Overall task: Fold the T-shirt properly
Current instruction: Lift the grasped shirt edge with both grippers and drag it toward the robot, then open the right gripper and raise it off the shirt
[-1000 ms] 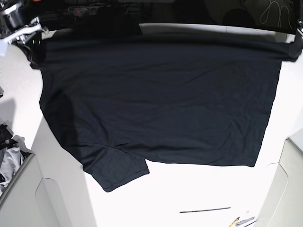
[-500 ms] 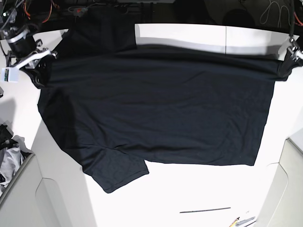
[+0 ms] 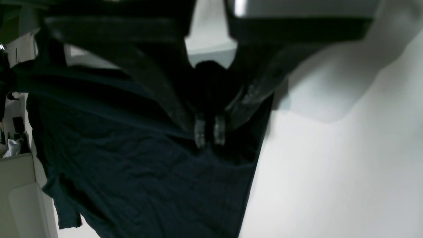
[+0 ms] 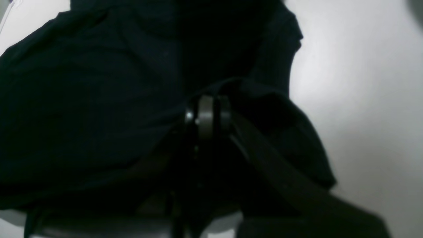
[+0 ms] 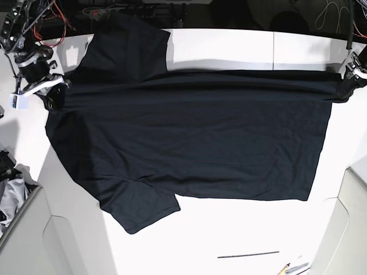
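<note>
Base view: cloth pile point(image 5: 11, 195) in bin point(image 5: 26, 220)

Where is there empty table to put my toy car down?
Best spot: the bare white table below the T-shirt, above the thin dark rod. Another strip lies above the shirt's top edge. The middle is covered, and the cloth pile crowds the far left edge.

The T-shirt point(image 5: 195, 137) is soft black cloth, dull, with small wrinkles. The table point(image 5: 229, 240) under it is smooth, white and a little shiny. At 8 o'clock lies a cloth pile point(image 5: 11, 192), grey and white, crumpled and soft.
</note>
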Action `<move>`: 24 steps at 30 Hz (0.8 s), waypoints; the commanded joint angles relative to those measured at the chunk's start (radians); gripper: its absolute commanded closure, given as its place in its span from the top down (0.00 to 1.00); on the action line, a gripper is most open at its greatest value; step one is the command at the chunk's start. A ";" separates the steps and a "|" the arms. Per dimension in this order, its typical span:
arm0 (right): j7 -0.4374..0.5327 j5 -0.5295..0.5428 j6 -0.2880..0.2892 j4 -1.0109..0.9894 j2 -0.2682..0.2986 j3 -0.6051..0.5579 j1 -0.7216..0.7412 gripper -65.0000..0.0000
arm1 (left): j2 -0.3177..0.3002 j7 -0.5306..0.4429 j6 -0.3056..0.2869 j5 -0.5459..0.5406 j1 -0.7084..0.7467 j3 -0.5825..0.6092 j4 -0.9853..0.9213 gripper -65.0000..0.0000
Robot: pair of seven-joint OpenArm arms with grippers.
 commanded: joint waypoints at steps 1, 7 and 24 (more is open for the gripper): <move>0.032 0.006 -0.004 0.008 0.016 0.008 0.016 0.00 | -0.025 -0.039 -0.005 0.002 -0.005 -0.011 0.013 0.00; 0.042 -0.008 -0.004 -0.039 0.016 0.008 0.032 0.00 | -0.026 -0.132 -0.005 0.132 -0.005 -0.011 0.013 0.00; 0.049 -0.008 -0.005 -0.042 0.016 0.008 0.031 0.00 | -0.024 -0.220 -0.005 0.192 -0.005 0.107 0.013 0.00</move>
